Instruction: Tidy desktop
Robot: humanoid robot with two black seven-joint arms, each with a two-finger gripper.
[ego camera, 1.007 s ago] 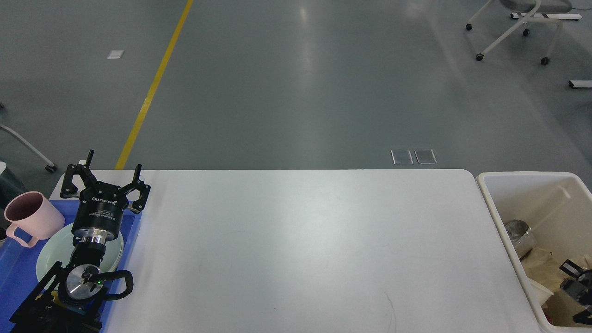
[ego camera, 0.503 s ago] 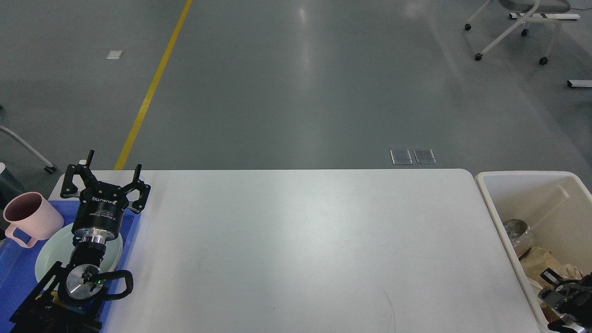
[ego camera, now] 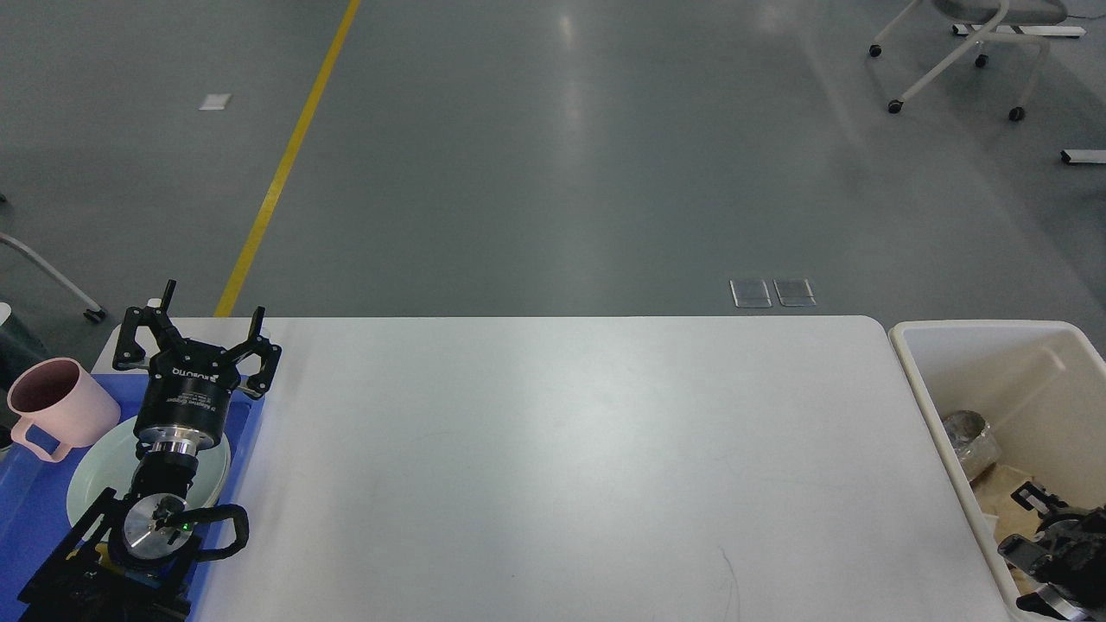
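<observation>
The white desktop [ego camera: 562, 449] fills the middle of the view and nothing lies on its bare surface. My left gripper [ego camera: 212, 313] is open and empty, held above the far right corner of the blue tray [ego camera: 26, 527]. My right gripper [ego camera: 1026, 523] is low inside the cream-white bin [ego camera: 916, 363] at the right edge. Its two dark fingers stand apart with nothing seen between them. Most of the right arm is out of view.
On the blue tray stand a pink mug [ego camera: 60, 406] and a pale green plate [ego camera: 91, 479], partly hidden by my left arm. The bin holds a clear plastic cup [ego camera: 972, 436] and tan paper scraps [ego camera: 1002, 488]. Chairs stand on the grey floor beyond.
My right gripper has moved left and down inside the bin, then risen slightly. The left arm has not moved.
</observation>
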